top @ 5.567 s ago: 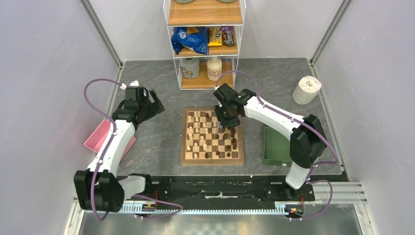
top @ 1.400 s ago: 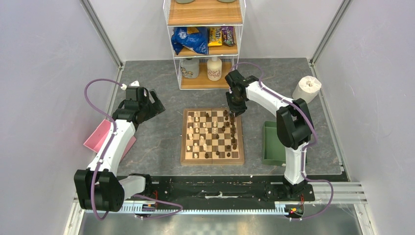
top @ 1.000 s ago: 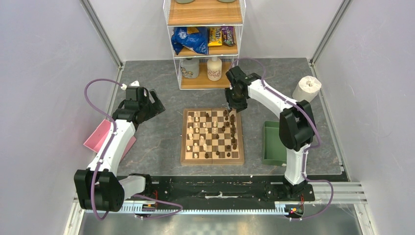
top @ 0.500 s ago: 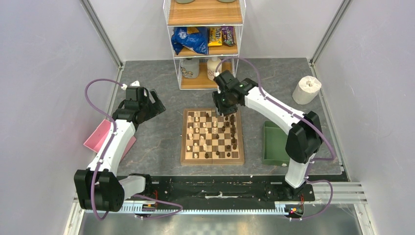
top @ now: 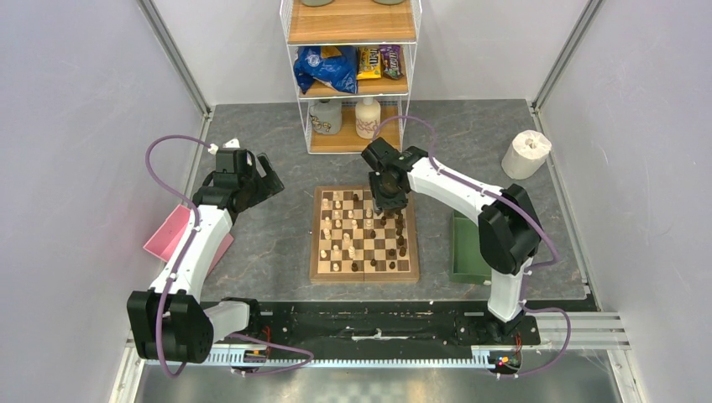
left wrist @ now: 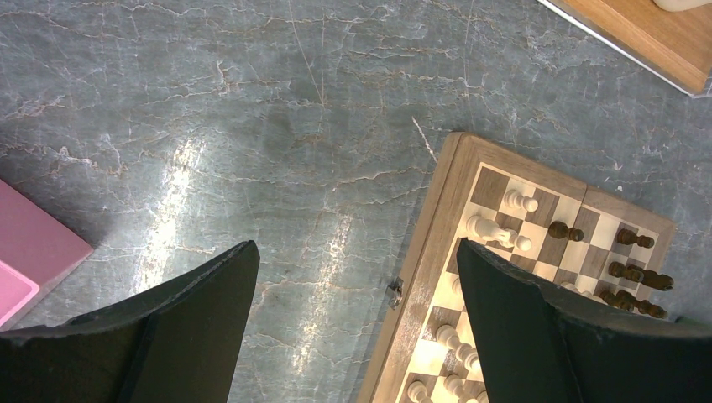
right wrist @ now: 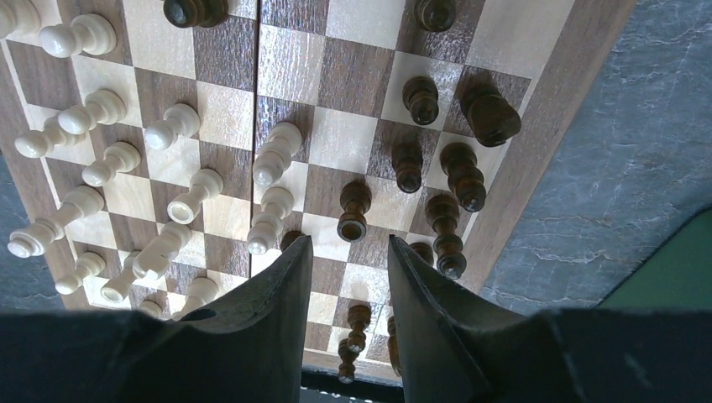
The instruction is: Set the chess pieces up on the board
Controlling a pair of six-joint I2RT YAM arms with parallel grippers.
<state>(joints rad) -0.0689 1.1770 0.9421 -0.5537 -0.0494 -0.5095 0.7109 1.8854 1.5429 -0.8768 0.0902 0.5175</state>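
The board (top: 316, 243) lies in the middle of the table, with cream chess pieces (top: 336, 227) on its left columns and dark brown ones (top: 401, 231) on its right columns. My right gripper (top: 389, 201) hovers over the board's far right part, open and empty. In the right wrist view the gripper (right wrist: 349, 242) points at a dark piece (right wrist: 353, 210), with cream pieces (right wrist: 180, 126) to the left and a dark row (right wrist: 463, 172) to the right. My left gripper (top: 269, 180) is wide open and empty over bare table left of the board; in the left wrist view (left wrist: 356, 248) the board's edge (left wrist: 437, 252) shows at the right.
A pink tray (top: 172, 235) lies at the left edge and a green tray (top: 470, 248) right of the board. A wire shelf (top: 353, 75) with snacks and bottles stands at the back. A paper roll (top: 526, 154) stands at the back right.
My right gripper has moved from the board's far right corner to the left and nearer, over the dark pieces. The left arm has not moved.
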